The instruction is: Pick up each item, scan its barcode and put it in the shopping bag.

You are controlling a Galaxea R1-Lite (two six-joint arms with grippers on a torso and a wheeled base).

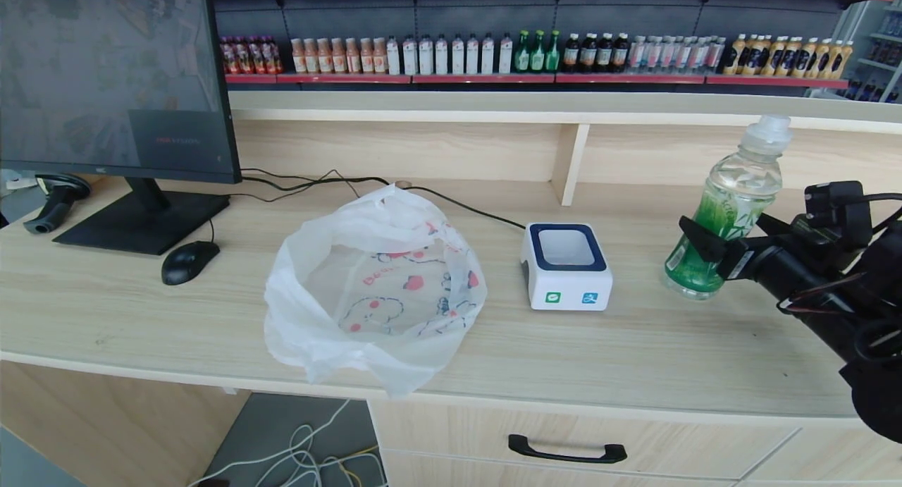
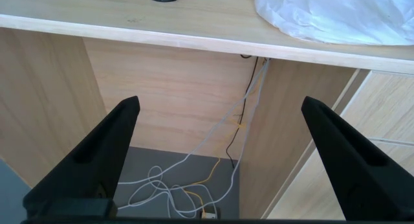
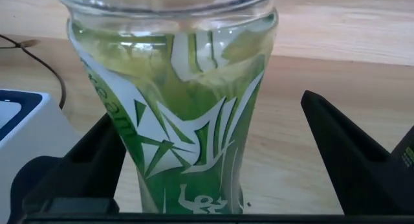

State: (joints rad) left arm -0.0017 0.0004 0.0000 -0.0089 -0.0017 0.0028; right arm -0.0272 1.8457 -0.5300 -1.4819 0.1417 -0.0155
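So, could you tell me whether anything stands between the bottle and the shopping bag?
Only the scanner sits on the counter between the bottle and the shopping bag; nothing else visible blocks it.

Jaws spread wide on left tool [image 2: 220,102] and right tool [image 3: 208,109]

The light wooden counter [image 1: 634,346] carries a monitor [image 1: 113,78], mouse [image 1: 189,260], white shopping bag [image 1: 373,282] and boxy scanner [image 1: 566,265].
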